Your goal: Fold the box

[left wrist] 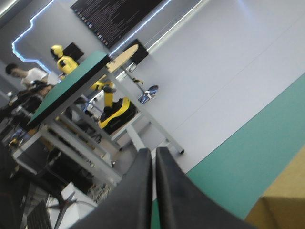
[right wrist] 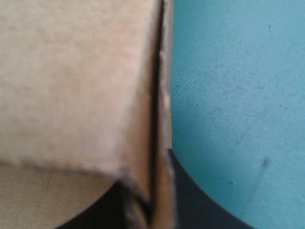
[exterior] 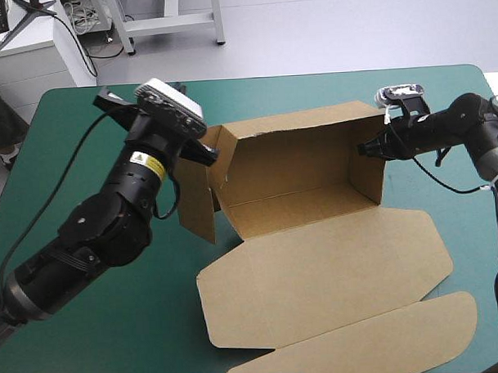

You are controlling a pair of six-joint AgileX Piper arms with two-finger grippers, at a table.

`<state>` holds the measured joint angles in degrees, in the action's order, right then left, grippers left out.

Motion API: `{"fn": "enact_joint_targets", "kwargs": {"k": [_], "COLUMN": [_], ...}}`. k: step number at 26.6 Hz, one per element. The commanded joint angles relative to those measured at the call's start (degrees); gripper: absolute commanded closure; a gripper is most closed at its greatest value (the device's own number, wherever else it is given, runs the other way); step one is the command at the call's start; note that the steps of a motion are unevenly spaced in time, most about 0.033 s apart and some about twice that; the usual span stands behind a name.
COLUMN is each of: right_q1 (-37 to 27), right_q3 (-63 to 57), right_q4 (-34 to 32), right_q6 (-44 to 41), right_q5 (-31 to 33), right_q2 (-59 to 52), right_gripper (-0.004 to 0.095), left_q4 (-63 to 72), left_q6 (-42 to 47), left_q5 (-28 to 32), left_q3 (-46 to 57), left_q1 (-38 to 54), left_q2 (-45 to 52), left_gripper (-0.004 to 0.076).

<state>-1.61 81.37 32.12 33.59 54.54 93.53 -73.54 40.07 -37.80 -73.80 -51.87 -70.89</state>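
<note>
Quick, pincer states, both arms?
Left pincer: shut, holding nothing.
Right pincer: shut on the right end wall of the box.

The worktop (exterior: 115, 338) has a teal-green cover with rounded far corners. Beyond its far edge lies pale grey floor (exterior: 325, 28), where a white metal frame (exterior: 171, 24) stands. The left wrist view shows another green-topped table (left wrist: 71, 83) on white legs.

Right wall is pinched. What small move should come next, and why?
Probably nudge the left gripper in toward the box to swing the left end flap square. That flap angles outward from the back wall, while the right gripper is shut on the right wall and steadies the box. The left fingers are shut on nothing, so they can push.
</note>
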Motion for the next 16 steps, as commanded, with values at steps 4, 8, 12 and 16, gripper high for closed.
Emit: {"fn": "enact_joint_targets", "kwargs": {"k": [4, 8, 12, 16], "right_q1": [3.8, 7.0, 10.9, 12.0], "right_q3": [8.8, 11.1, 11.9, 11.9], "right_q4": [-4.3, -8.3, -15.2, -17.1], "right_q6": [-10.6, -16.1, -23.0, -26.3], "right_q5": [9.5, 14.9, 17.1, 17.0], "right_q2": [-2.4, -2.4, -2.4, -1.8], "right_gripper": [0.0906, 0.0906, 0.0906, 0.0906], "left_q4": [16.5, 37.3, 56.6, 69.7], "left_q6": [-11.1, -26.4, -41.1, -52.2], "left_q5": [-0.8, -1.3, -7.7, -16.1], "left_q3": [-1.8, -1.8, -1.8, -1.8], "left_q1": [14.0, 26.8, 42.7, 55.9], "left_q2": [3.0, 3.0, 2.6, 0.0], "left_gripper": [0.072, 0.072, 0.072, 0.072]}}
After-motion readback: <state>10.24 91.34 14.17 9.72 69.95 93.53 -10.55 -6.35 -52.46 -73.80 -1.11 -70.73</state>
